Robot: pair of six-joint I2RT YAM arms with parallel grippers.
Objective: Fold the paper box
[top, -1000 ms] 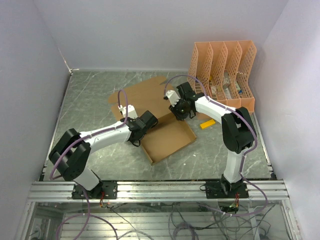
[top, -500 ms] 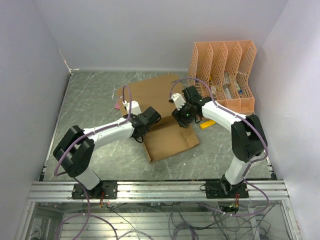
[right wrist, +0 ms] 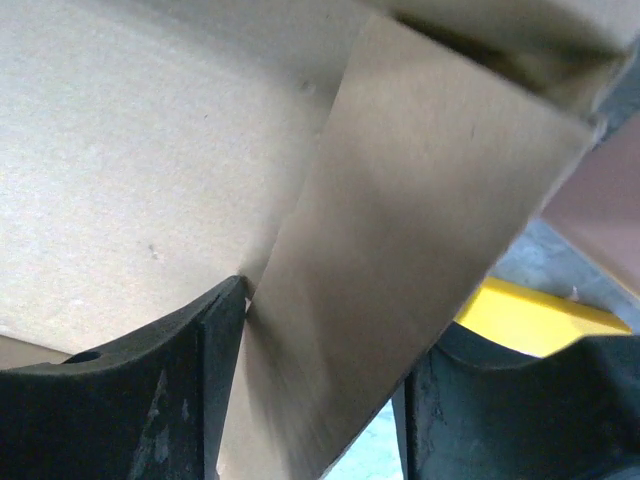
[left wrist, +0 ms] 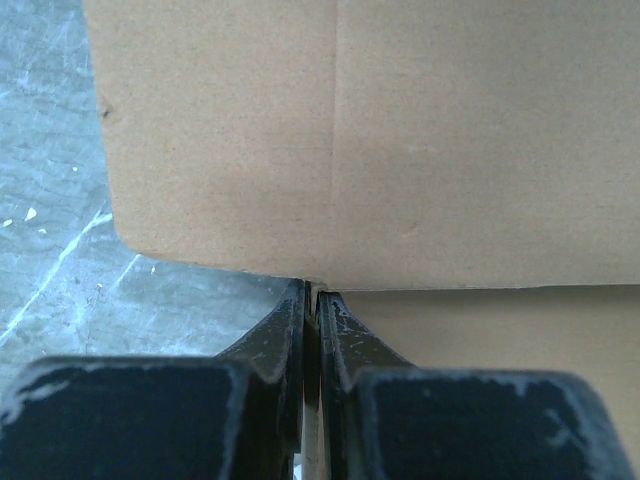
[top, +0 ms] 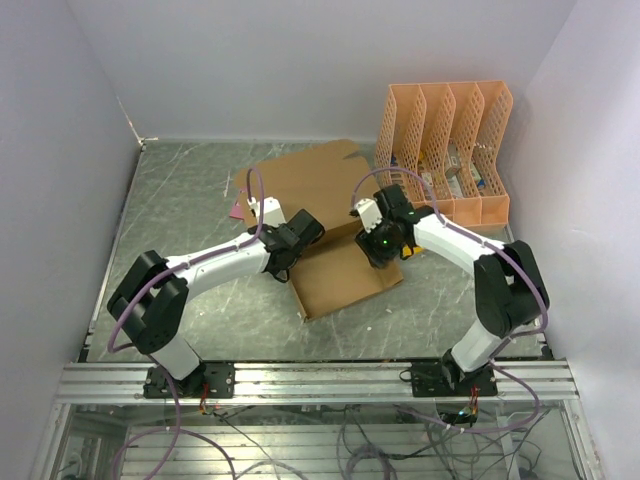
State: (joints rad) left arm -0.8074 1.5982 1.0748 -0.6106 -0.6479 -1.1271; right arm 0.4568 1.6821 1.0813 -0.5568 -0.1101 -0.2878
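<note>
Two arms reach from near edge to paper box point(top: 340, 285), sitting mid-table point(top: 180, 200); left gripper point(left wrist: 311, 295) fingers pressed together, pinching box's L wall edge; right gripper point(right wrist: 325, 340) fingers spread, w/ side flap point(right wrist: 400, 230) between them; yellow block point(right wrist: 520, 315) just beside it on R; box's rear panel point(top: 300, 180) stretches behind; pink card point(top: 236, 209) by its L corner; orange organizer point(top: 445, 150) far R.

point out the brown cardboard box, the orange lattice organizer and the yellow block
brown corrugated cardboard box point(top: 345, 283): top view, inner floor
orange lattice file organizer point(top: 497, 130): top view, rightmost wall
small yellow block point(right wrist: 520, 318): right wrist view, top face
</note>
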